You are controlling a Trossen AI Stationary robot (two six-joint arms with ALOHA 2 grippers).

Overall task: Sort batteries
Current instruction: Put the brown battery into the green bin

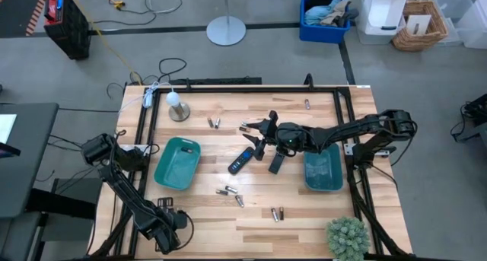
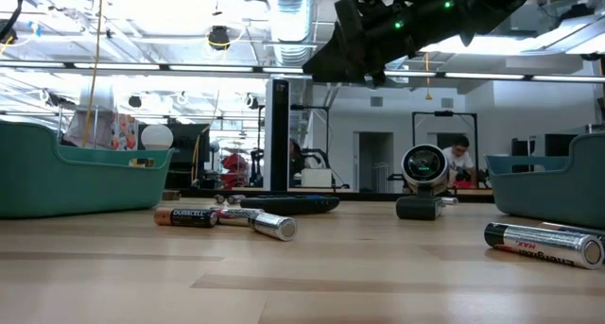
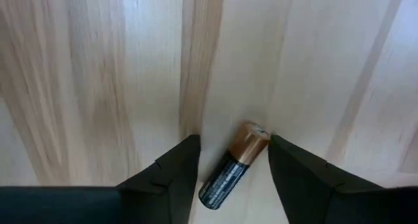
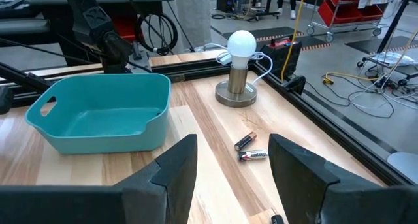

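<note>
Battery between the left gripper's fingers

A copper-topped battery [image 3: 233,166] lies on the table [image 3: 98,87] between the spread left gripper [image 3: 232,175] (not yet pinched); right gripper [image 4: 232,178] open, aloft.

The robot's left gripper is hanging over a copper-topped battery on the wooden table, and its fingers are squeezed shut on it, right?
Not quite. The left gripper does hang over the copper-topped battery on the wooden table, but its fingers are open, one on each side of the battery with gaps showing. The left wrist view shows this.
</note>
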